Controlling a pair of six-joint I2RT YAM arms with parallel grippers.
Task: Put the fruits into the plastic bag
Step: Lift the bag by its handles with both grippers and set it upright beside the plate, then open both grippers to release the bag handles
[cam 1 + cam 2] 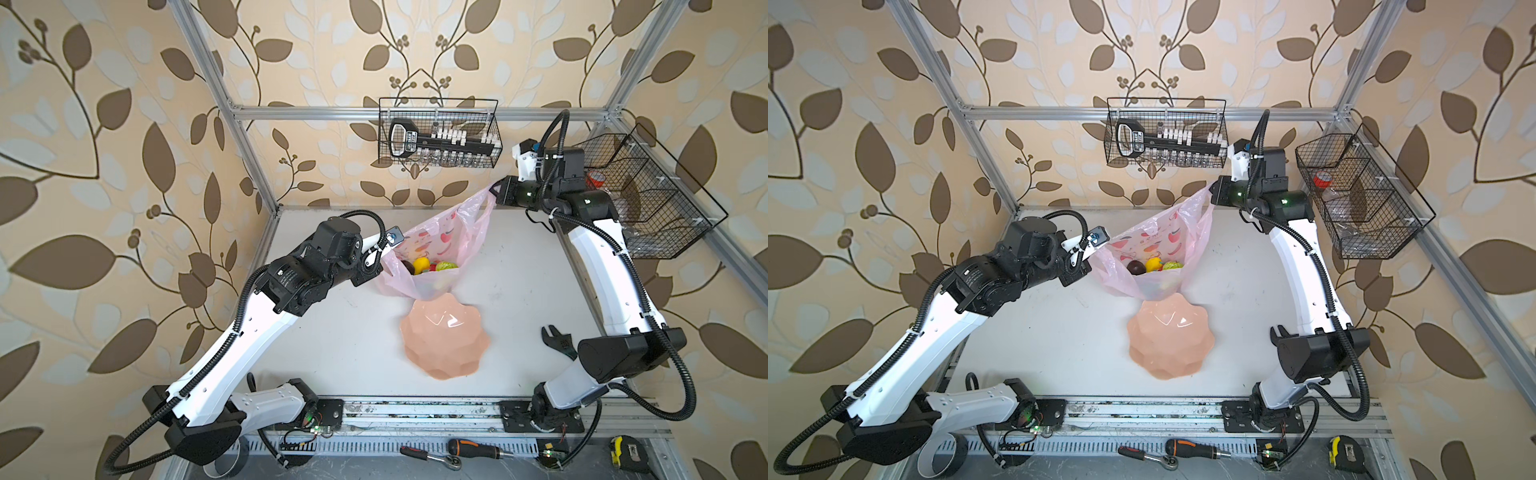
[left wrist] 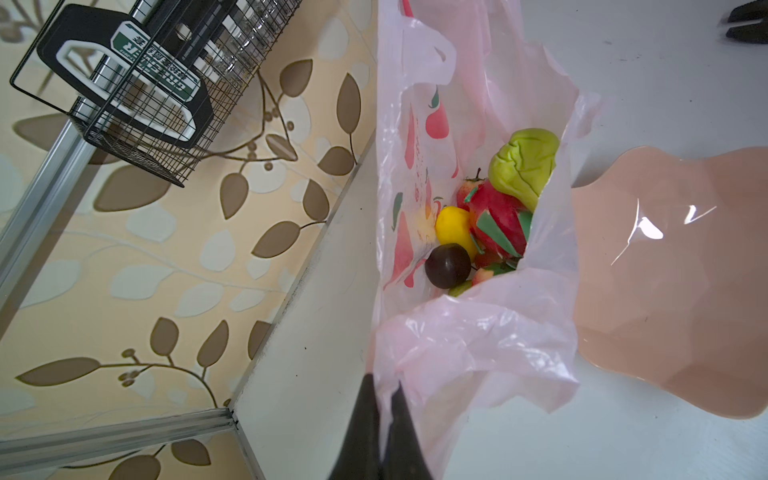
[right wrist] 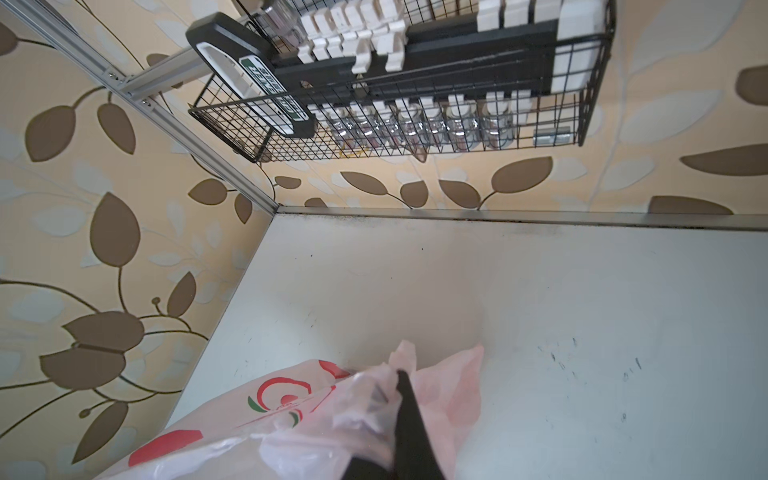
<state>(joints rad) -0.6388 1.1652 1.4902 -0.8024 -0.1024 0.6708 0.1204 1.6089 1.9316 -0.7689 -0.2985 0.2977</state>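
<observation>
The left gripper (image 2: 383,382) is clamped on the near rim of the plastic bag (image 1: 440,241), which is stretched open over the table (image 1: 340,332). Inside lie a plum (image 2: 447,266), lemon (image 2: 455,228), dragon fruit (image 2: 496,224) and pear (image 2: 523,166). The right gripper (image 3: 401,376) pinches the bag's far handle, held higher.
</observation>
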